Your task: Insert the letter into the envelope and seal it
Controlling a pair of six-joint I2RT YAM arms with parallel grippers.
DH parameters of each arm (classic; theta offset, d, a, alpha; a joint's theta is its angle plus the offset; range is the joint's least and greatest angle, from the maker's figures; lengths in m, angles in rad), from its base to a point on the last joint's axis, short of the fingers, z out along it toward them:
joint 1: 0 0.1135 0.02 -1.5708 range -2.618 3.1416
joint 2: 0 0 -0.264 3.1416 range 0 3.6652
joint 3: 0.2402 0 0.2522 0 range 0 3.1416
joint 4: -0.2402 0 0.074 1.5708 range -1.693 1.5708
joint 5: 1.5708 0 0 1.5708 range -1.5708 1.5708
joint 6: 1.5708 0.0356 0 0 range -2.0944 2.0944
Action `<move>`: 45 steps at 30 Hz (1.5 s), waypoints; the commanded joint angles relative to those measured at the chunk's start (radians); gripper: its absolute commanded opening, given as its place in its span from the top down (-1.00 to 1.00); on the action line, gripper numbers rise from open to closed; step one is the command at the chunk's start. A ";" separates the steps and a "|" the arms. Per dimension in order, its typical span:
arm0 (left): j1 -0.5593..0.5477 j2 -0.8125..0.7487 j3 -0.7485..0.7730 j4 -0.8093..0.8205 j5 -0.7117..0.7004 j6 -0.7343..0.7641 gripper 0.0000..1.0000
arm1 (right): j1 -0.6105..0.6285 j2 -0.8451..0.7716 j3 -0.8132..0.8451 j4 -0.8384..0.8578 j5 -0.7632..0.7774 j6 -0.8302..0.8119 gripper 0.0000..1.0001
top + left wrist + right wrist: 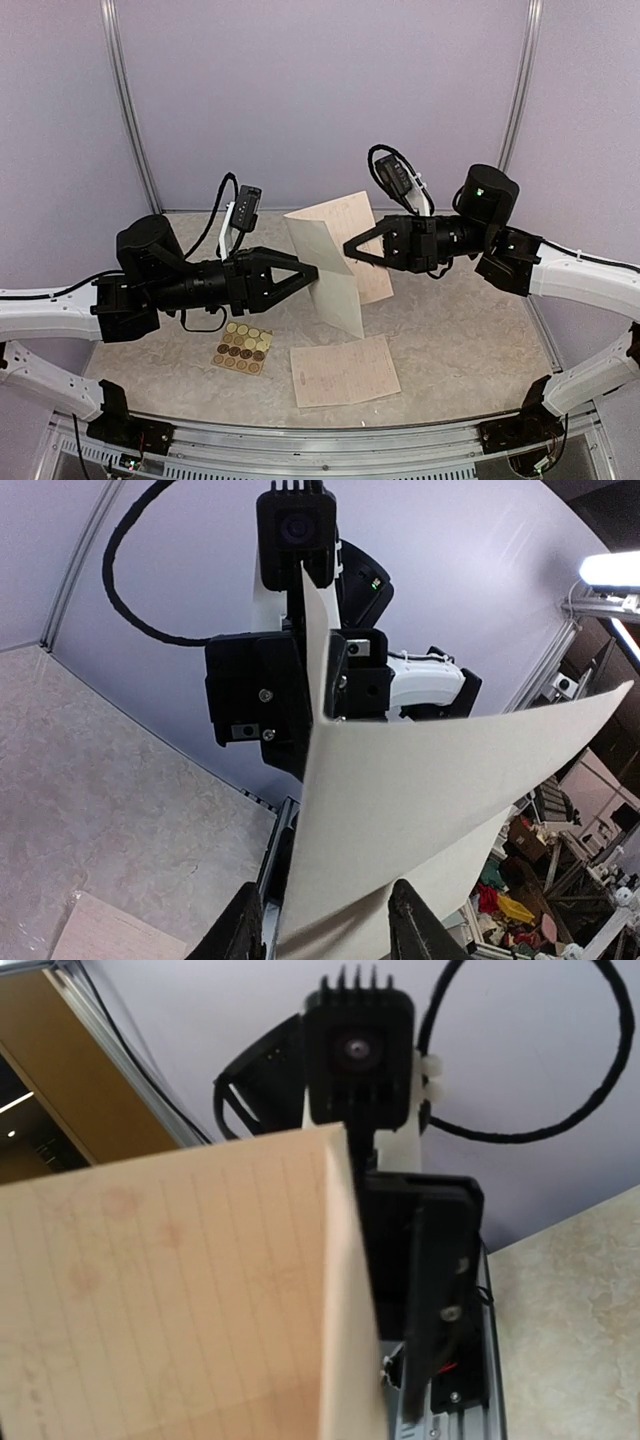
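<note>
Well, the work is midway at best, and the letter hangs in the air between the two arms. The right end effector (350,248) is pressed together on the far edge of the creased letter, which hangs on edge from its tips towards the other arm. The letter's written face, pinkish and lined, is angled away from the plain part and rises past the right tips. It seems caught in the same pinch, though the right wrist view is too close to be sure.

Facing it, the left end effector (308,272) has its fingers (240,925) spread, one on each side of the letter's near edge (the sheet bows between them, apparently untouched).

Whether the letter has entered the pocket at all I cannot tell; most of it shows outside. I judge insertion unfinished, the flap not folded, and sealing not begun.

Below the left end effector, on the table (450,330), lie the sticker card (243,347) and, beside it, a second written sheet (345,372).
</note>
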 commanded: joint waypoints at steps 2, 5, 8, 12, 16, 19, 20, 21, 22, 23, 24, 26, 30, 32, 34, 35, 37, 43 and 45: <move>-0.012 0.006 0.017 0.069 0.059 0.020 0.44 | 0.012 0.002 -0.010 0.047 -0.022 0.013 1.00; -0.012 -0.003 0.006 0.071 0.053 0.019 0.73 | 0.011 -0.004 -0.018 0.049 -0.014 0.014 1.00; -0.011 -0.013 -0.004 0.074 0.053 0.016 0.88 | 0.011 -0.006 -0.022 0.047 -0.008 0.014 1.00; -0.010 -0.023 -0.012 0.066 0.047 0.017 1.00 | 0.009 -0.019 -0.023 0.016 0.054 0.003 0.76; -0.011 -0.050 -0.028 0.043 0.008 0.026 1.00 | -0.017 -0.063 -0.046 -0.009 0.153 0.013 0.14; -0.012 -0.071 -0.036 0.031 -0.009 0.028 1.00 | -0.053 -0.115 -0.092 0.040 0.192 0.056 -0.22; -0.012 -0.078 -0.036 0.021 -0.015 0.030 1.00 | -0.066 -0.135 -0.113 0.067 0.195 0.075 -0.36; -0.012 -0.082 -0.035 0.010 -0.021 0.032 1.00 | -0.078 -0.151 -0.132 0.097 0.195 0.088 -0.50; -0.011 -0.089 -0.034 -0.004 -0.028 0.034 1.00 | -0.085 -0.168 -0.148 0.118 0.194 0.093 -0.62; -0.012 -0.094 -0.034 -0.016 -0.033 0.035 1.00 | -0.086 -0.181 -0.157 0.125 0.196 0.090 -0.72; -0.011 -0.098 -0.032 -0.025 -0.037 0.037 1.00 | -0.089 -0.190 -0.160 0.122 0.197 0.083 -0.80; -0.012 -0.102 -0.029 -0.042 -0.043 0.039 1.00 | -0.088 -0.199 -0.165 0.118 0.187 0.074 -0.91; -0.011 -0.108 -0.029 -0.050 -0.046 0.042 1.00 | -0.086 -0.189 -0.158 0.120 0.128 0.072 -0.99; -0.012 -0.112 -0.030 -0.049 -0.054 0.042 1.00 | -0.071 -0.165 -0.125 0.039 0.118 0.026 -0.99; -0.011 -0.113 -0.032 -0.042 -0.058 0.040 1.00 | -0.043 -0.147 -0.090 -0.050 0.124 -0.026 -0.99; -0.011 -0.113 -0.033 -0.038 -0.060 0.039 1.00 | -0.029 -0.139 -0.079 -0.078 0.122 -0.042 -0.99; -0.012 -0.113 -0.033 -0.030 -0.063 0.039 1.00 | -0.007 -0.124 -0.070 -0.100 0.107 -0.053 -0.99; -0.011 -0.105 -0.032 -0.021 -0.066 0.040 1.00 | 0.038 -0.083 -0.060 -0.096 0.086 -0.052 -0.76; -0.012 -0.103 -0.032 -0.024 -0.071 0.039 1.00 | 0.047 -0.074 -0.053 -0.082 0.085 -0.050 -0.48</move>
